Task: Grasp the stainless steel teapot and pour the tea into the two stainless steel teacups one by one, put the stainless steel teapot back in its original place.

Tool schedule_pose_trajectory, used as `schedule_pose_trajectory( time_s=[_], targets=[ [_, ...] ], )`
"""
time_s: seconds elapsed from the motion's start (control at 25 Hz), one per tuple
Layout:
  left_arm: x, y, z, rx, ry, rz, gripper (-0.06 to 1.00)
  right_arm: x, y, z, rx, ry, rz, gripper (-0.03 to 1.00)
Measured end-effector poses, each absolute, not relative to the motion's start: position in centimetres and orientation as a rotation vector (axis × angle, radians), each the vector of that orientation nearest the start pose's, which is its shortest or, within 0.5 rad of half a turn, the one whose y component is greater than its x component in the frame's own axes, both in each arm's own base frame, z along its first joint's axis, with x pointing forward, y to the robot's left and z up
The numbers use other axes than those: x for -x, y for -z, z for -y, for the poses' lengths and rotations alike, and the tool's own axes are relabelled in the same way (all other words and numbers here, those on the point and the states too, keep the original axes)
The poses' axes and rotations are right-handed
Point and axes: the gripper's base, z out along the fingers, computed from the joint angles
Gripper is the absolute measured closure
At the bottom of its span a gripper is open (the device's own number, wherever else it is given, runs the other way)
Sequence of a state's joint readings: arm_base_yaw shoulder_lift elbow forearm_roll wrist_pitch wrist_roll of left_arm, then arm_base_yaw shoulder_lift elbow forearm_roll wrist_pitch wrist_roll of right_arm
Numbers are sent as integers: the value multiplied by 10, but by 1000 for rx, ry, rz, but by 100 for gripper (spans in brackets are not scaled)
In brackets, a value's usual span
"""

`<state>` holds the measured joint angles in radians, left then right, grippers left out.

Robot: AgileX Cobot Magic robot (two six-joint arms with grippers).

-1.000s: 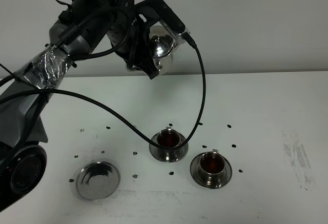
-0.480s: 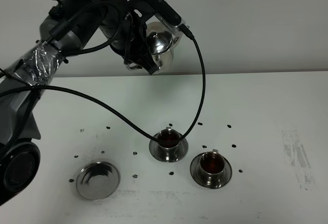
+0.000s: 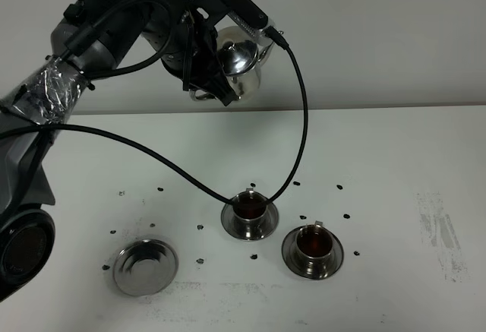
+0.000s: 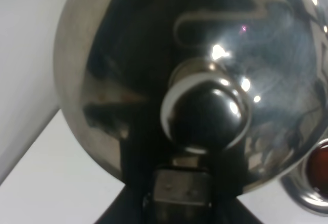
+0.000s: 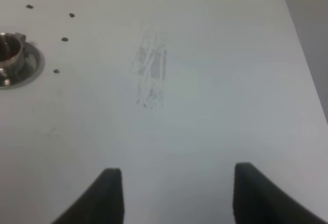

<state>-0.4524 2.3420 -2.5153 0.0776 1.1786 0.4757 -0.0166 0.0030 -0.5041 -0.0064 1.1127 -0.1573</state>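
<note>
High above the table's back, my left gripper is shut on the handle of the stainless steel teapot, which is nearly upright with its spout to the right. In the left wrist view the teapot's domed lid and knob fill the frame. Two stainless steel teacups stand on saucers below, one in the middle and one to its right, both holding dark tea. The original place, an empty round saucer, lies at the front left. My right gripper is open over bare table.
A black cable hangs from the left wrist down to the middle cup. Small black dots ring the saucers. A grey scuff mark is on the table to the right. One cup's saucer shows at the right wrist view's edge.
The left arm has lifted the teapot slightly higher and turned it more upright. The cups and the empty saucer have not moved.
</note>
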Motion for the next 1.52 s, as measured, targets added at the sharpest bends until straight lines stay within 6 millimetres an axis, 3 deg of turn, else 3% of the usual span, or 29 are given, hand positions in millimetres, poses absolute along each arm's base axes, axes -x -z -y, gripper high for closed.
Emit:
schedule_pose_trajectory(
  time_s=[0.2, 0.56, 0.72, 1.24, 1.52],
  targets=[
    [-467, -312, 220, -1062, -79, -2249, 68, 7, -274, 0, 147, 113, -2092, 48],
    [-467, -312, 221, -692, 63, -2389, 68, 7, -274, 0, 147, 113, -2092, 48],
    [-465, -309, 225, -615, 176, -2431, 68, 7, -274, 0, 147, 113, -2092, 48],
    [-442, -303, 268, -696, 278, -2443, 68, 7, -274, 0, 147, 113, -2092, 48],
    [-432, -305, 281, -739, 266, -2426, 68, 7, -274, 0, 147, 113, -2092, 48]
  ],
)
